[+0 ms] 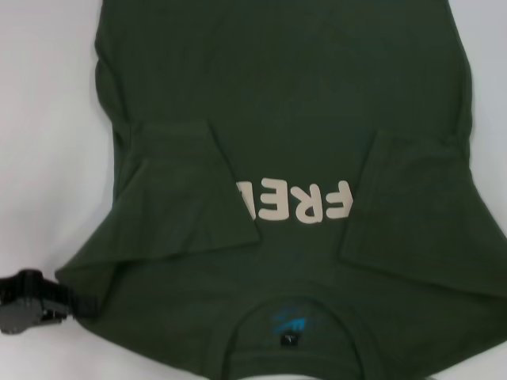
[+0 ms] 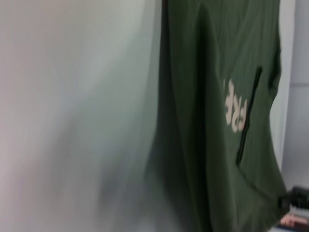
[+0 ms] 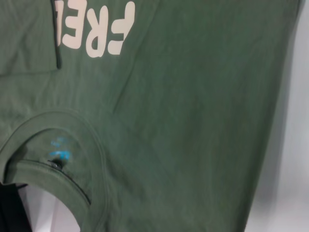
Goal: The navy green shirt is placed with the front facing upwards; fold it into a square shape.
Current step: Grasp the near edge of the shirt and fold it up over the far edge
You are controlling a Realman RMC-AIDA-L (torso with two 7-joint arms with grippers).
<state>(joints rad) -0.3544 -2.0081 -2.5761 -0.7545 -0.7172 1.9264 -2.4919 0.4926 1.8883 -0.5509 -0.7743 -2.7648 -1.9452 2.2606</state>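
White tabletop under everything, plain and pale; I see it along the left side and the upper right corner in the head view.

Far left, low: my left gripper, black, sits at the near left corner of the navy green shirt, right at the shoulder edge of the cloth. It looks to be touching the fabric edge, with the fingers closed on it.

Moving right: the shirt lies front up, collar toward me and held up off the table at the shoulders, hem away. It fills most of the table. Left sleeve is folded inward over the chest and covers the end of the lettering. Cream letters read "FRE" upside down from my side, the rest hidden under that sleeve flap. Below the letters, the neck opening with the small blue label inside the collar.

Further right: the right sleeve is also folded in over the body, its edge just beside the "F".

Left wrist view shows the shirt side-on with the letters and bare table beside it. Right wrist view looks down on the collar, label and letters; the right gripper does not show, so I can't tell its state.
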